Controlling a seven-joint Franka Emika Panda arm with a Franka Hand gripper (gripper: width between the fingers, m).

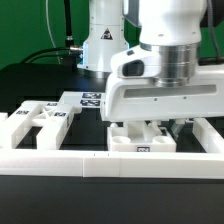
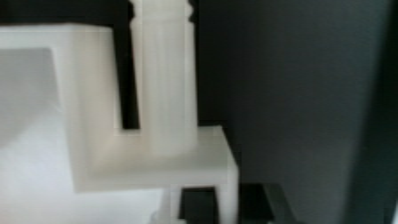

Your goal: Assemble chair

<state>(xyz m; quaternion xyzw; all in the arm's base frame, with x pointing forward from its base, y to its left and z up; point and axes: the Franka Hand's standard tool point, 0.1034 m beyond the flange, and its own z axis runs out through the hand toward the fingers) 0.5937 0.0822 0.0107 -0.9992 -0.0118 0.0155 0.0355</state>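
A loose panel (image 1: 35, 125) lies at the exterior view's left, against the rail (image 1: 110, 166). Right of it the gripper (image 1: 150, 122) sits low over the chair body (image 1: 140, 142), jaws fully closed, possibly pinching a thin wall to steady it.

We are looking at an arm (image 1: 172, 20) that is wearing smooth, glossy white shells with rounded edges. A grey metal ring (image 1: 172, 66) is showing between its last link and the gripper (image 1: 155, 120), whose housing is appearing as a wide white box with soft corners. Behind, the white base column (image 1: 105, 35) is carrying a small dark mark, and black cables (image 1: 66, 30) are running beside it.
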